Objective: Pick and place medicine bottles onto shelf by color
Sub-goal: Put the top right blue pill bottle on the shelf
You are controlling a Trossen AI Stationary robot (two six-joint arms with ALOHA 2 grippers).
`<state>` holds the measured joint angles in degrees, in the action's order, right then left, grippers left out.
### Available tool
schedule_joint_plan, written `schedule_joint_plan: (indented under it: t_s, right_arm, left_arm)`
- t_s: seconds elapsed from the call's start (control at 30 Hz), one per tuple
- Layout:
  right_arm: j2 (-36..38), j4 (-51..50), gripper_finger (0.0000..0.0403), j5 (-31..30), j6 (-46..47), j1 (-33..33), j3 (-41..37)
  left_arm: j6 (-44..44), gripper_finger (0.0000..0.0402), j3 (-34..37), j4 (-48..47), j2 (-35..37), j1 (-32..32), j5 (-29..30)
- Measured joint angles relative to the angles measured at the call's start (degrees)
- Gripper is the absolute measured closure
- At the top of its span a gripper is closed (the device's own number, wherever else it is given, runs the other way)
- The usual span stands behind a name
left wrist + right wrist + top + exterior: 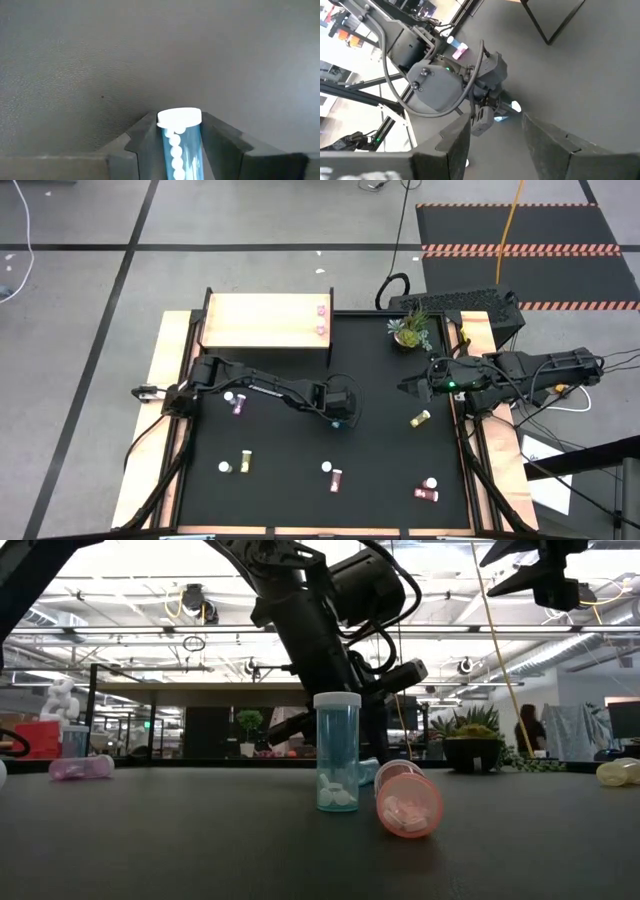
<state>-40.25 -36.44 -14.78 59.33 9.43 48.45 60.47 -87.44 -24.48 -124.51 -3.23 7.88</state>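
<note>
A blue medicine bottle (181, 150) with a white cap lies on the black mat near the table's middle, and my left gripper (338, 418) is shut on it. My right gripper (412, 387) hangs open above the mat's right side, holding nothing. The shelf (265, 320), a pale wooden board, stands at the far left with two pink bottles (321, 320) near its right end. Another blue bottle (337, 755) stands upright near the front edge, with a red one (408, 802) lying beside it. Loose on the mat lie a pink bottle (236, 404) and yellow bottles (244, 462), (420, 418). My left gripper pinches the blue bottle's clear body (172, 147) between its two fingers (145, 142), just behind the white cap (179, 117). The fingers slant down from the table's left and lie along the bottle, whose cap end sticks out past the fingertips. Seen from the low view, the bottle sits down at the mat.
A small potted plant (411, 330) stands at the far right of the mat. A red bottle (428, 491) lies near the front right corner. Wooden rails (160, 380) run along the mat's left and right sides. A large black box sits beyond the far right corner.
</note>
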Motion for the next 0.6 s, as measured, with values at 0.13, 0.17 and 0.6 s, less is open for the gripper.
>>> schedule_joint_plan:
  t_s: [0.13, 0.17, 0.6]
  right_arm:
    - [0.0, -0.4, 0.0229, 0.0, 0.0, 0.1, 0.0]
    - [0.0, -0.4, 0.0229, 0.0, 0.0, 0.1, 0.0]
    - [1.9, -0.7, 0.0229, 0.0, -2.4, 0.1, 0.0]
  left_arm:
    - [0.1, 0.0264, 0.0, 0.0, 0.0, 0.1, -0.1]
    - [0.1, 0.0270, 0.0, 0.1, 0.0, 0.1, -0.1]
    - [-1.5, 0.0282, 0.2, -1.8, 7.3, 0.1, 1.0]
